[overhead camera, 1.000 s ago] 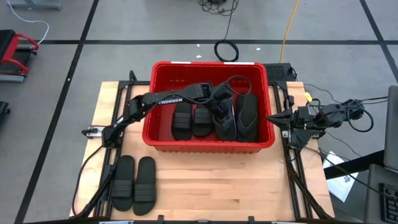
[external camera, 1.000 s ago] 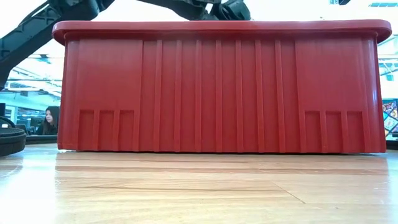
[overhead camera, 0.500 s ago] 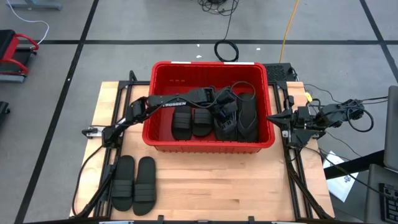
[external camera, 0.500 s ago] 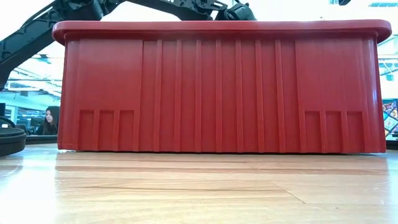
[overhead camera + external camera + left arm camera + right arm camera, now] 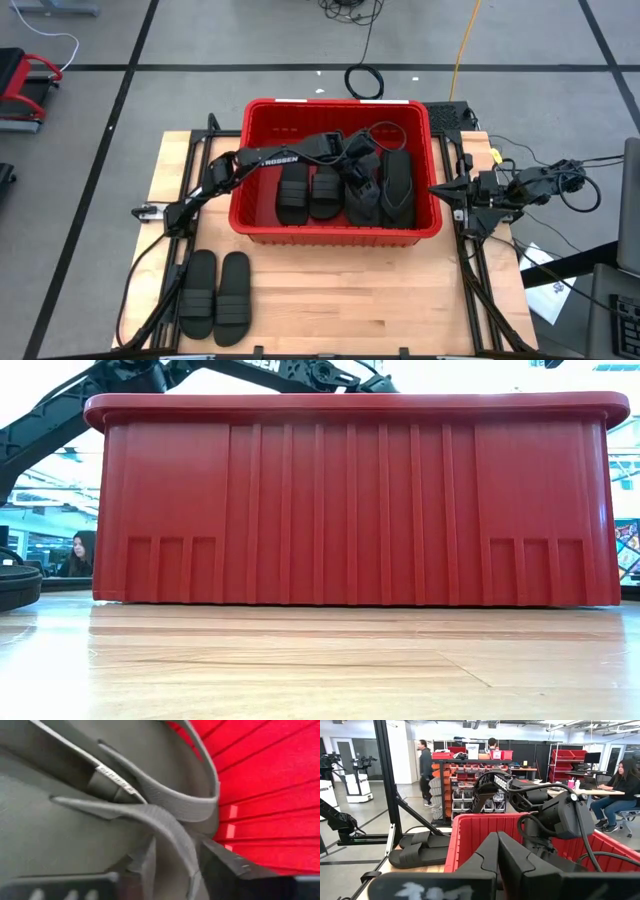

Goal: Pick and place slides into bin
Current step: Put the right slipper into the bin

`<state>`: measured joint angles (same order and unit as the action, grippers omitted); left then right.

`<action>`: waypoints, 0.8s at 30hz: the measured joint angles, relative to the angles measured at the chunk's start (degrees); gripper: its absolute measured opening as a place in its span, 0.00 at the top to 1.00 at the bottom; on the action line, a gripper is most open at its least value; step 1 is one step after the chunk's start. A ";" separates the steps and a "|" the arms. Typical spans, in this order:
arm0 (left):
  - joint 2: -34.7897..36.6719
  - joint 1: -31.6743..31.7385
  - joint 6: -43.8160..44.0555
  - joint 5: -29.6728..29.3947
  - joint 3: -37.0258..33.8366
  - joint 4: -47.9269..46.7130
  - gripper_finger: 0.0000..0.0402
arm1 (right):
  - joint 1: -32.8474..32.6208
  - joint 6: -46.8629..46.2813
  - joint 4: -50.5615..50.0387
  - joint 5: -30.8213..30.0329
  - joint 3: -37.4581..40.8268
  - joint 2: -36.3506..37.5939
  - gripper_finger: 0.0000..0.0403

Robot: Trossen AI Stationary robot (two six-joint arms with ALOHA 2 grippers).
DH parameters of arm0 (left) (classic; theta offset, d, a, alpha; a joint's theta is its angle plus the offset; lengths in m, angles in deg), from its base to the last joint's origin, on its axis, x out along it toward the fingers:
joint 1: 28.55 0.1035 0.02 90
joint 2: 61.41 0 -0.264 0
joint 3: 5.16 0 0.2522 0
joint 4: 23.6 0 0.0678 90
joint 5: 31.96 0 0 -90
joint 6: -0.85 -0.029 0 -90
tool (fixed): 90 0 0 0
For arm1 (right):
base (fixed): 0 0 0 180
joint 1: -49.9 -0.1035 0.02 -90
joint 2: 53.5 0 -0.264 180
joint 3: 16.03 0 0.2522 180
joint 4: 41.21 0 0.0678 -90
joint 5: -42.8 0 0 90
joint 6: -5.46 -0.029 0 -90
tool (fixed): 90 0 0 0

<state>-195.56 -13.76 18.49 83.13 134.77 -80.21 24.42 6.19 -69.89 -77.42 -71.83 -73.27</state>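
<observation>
The red bin [image 5: 340, 103] stands in the middle of the table and fills the low view [image 5: 350, 500]. Inside lie two band slides [image 5: 308, 190] and, to their right, two flip-flops [image 5: 380, 190]. Two more band slides [image 5: 216, 292] lie flat on the table near the front left. My left gripper [image 5: 352, 160] reaches down into the bin over the flip-flops and stands open. One flip-flop's thong strap [image 5: 170, 827] runs between its fingers. My right gripper [image 5: 497, 852] waits shut at the table's right edge, beside the bin. My left gripper stands with one finger [image 5: 142, 867] on each side of the flip-flop's thong strap [image 5: 175, 845], coming slanting down from the table's left. The strap passes close by that finger; I cannot tell whether it touches. The flip-flop rests in the bin among the others.
The bin's tall ribbed walls [image 5: 350, 500] hide its inside from the low view. Bare wood lies in front of the bin and to the right of the two slides on the table. People [image 5: 425, 767] move and sit in the room beyond the table.
My left gripper has stayed about as deep in the bin, on the flip-flops' side; about as much of it shows above the rim in the low view. The flip-flop beneath it has settled lower beside the other one.
</observation>
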 joint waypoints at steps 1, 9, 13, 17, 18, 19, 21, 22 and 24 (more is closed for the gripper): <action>0.00 -0.06 -0.27 0.47 0.00 0.30 0.63 | -0.01 0.04 0.01 0.00 0.00 0.00 1.00; 0.00 -1.05 -1.03 1.33 0.00 3.00 0.46 | -0.01 0.49 -0.08 0.00 0.00 0.00 1.00; 0.00 -1.07 -0.35 1.33 0.00 4.13 0.45 | -0.01 0.59 -0.24 -0.02 0.00 0.00 1.00; 0.04 -1.05 -0.10 2.33 0.00 4.11 0.46 | -0.01 0.59 -0.24 -0.02 0.00 0.00 1.00; 0.04 -1.05 -0.52 2.71 0.00 4.11 0.47 | -0.01 0.59 -0.24 -0.02 0.00 0.00 1.00; 0.04 -1.05 -1.02 2.90 0.00 4.11 0.47 | 0.01 0.59 -0.24 -0.02 0.00 0.00 1.00; 0.04 -1.09 -1.47 2.98 0.00 4.10 0.47 | 0.00 0.59 -0.28 -0.02 0.00 0.00 1.00; 0.04 -1.08 -1.47 2.98 0.00 4.09 0.47 | -0.01 0.59 -0.28 -0.01 0.00 0.00 1.00; 0.04 -1.07 -1.45 2.97 0.00 4.09 0.47 | -0.01 0.59 -0.28 -0.02 0.00 0.00 1.00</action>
<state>-195.51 -14.83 17.04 86.10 134.77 -76.12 24.41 6.78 -70.17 -77.44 -71.83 -73.27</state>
